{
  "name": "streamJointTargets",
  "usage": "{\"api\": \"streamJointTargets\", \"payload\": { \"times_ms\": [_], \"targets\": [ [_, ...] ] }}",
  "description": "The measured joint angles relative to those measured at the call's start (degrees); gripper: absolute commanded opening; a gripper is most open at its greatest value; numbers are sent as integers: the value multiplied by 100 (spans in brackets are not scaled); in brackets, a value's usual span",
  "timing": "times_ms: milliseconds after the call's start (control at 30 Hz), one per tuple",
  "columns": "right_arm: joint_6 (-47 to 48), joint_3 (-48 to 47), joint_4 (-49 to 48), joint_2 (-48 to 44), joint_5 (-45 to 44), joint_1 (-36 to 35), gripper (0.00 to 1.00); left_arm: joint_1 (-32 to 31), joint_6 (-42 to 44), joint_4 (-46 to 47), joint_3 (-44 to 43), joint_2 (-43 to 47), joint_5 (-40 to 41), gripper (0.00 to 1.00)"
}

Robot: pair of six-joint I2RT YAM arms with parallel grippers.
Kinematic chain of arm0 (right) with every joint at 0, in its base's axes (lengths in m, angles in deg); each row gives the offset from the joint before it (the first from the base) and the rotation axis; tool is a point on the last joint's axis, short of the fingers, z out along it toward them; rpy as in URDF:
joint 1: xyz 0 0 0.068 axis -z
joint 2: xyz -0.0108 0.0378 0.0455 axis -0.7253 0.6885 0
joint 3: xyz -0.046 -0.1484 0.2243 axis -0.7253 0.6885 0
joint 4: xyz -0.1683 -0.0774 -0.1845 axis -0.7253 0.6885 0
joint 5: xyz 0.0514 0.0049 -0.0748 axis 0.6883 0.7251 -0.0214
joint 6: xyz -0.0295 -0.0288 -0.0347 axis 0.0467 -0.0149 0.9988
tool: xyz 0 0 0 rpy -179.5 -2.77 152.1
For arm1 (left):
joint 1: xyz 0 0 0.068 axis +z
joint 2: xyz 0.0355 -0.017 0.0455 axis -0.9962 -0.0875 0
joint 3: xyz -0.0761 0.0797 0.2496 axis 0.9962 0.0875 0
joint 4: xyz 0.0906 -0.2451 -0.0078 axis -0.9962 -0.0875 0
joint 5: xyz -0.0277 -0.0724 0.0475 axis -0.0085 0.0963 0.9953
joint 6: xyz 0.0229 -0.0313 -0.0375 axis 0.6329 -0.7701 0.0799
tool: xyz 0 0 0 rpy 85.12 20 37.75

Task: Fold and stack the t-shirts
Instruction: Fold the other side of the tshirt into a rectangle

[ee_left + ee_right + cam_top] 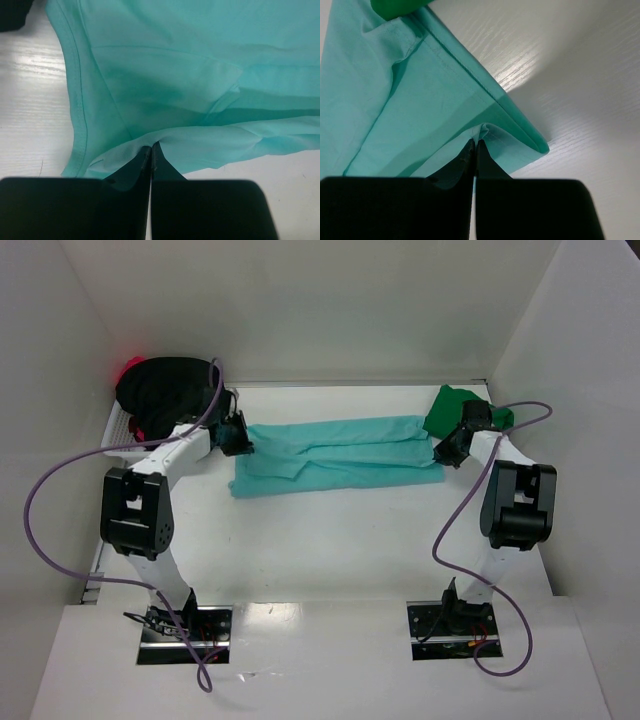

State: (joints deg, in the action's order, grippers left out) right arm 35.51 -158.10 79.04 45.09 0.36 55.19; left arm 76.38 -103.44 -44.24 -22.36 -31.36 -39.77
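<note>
We note light teal cloth t-shirt (335, 455), long axis left-right. Left tool (151, 146) clenched on its left end, right tool (475, 142) clenched on right end, seemingly upper layer only.

The light teal t-shirt (335, 455) is a plain, even teal with no print. Just ahead of the black left tool (151, 147) its folds shade to a deeper teal, and its hem carries a stitched line of the same colour. Beyond the black right tool (475, 142), the dark green t-shirt (452, 410) is a plain, vivid green. Behind the left tool, the black t-shirt (165, 385) is plain, with the red-pink t-shirt (130, 367) a bright patch at its edge. The table (330, 540) is white with a faint wood grain. The cables (436, 545) are purple.
</note>
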Motion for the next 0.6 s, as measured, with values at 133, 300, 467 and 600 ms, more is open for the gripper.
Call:
{"api": "streamJointTargets", "payload": {
  "times_ms": [133, 300, 467, 600],
  "targets": [
    [19, 40, -2, -55, -19, 33, 0, 27, 149, -4, -230, -67, 31, 0],
    [43, 120, 7, -219, -32, 95, 0, 33, 253, -41, -431, -281, -4, 0],
    [100, 114, -7, -254, -12, 142, 0, 33, 346, -83, -534, -590, -125, 0],
    [123, 48, -30, -164, 76, 147, 0, 33, 353, -141, -647, -778, -136, 0]
  ]
}}
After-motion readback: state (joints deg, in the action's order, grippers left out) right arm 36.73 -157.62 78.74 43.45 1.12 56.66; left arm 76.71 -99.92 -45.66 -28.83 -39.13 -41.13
